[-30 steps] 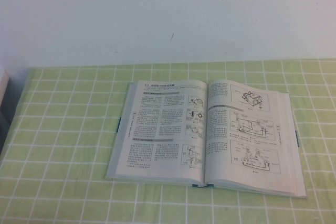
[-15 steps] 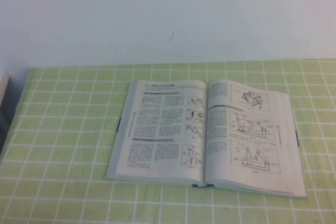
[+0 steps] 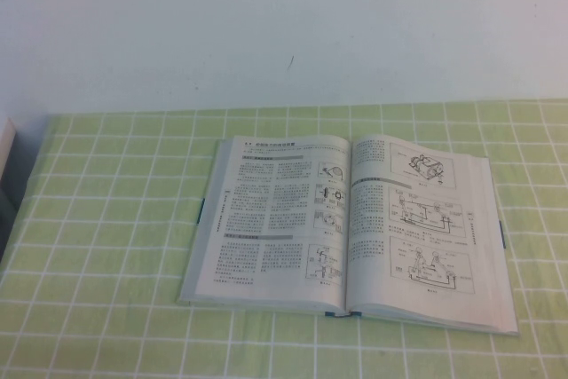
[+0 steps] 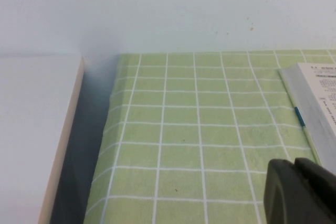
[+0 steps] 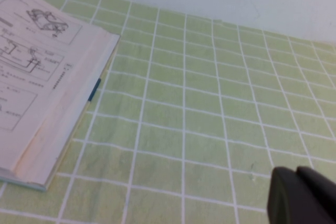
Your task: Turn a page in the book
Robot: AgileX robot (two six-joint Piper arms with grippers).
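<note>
Right now, from the high view, the book (image 3: 351, 230) lies open and flat on the green checked tablecloth (image 3: 106, 246), and neither of my arms shows there at all. The page (image 3: 426, 224) I judge I should turn is the right-hand leaf, so the step in hand is the approach. To do it well I should come in low at the outer edge of that leaf, catch only the top sheet, and lift it in an arc over the spine rather than dragging it.

From the left wrist view, my left gripper (image 4: 302, 190) hangs above the cloth, touching nothing. The book's (image 4: 315, 103) left edge lies just beyond it, off to one side. Its jaws are shut. A pale white block (image 4: 31, 129) sits well apart on the other side.

From the right wrist view, my right gripper (image 5: 304, 195) is closed with nothing between its jaws, hovering over bare cloth. The page (image 5: 37, 72) and the thick stack of leaves beneath it lie well apart from it, across several squares of the grid.
</note>
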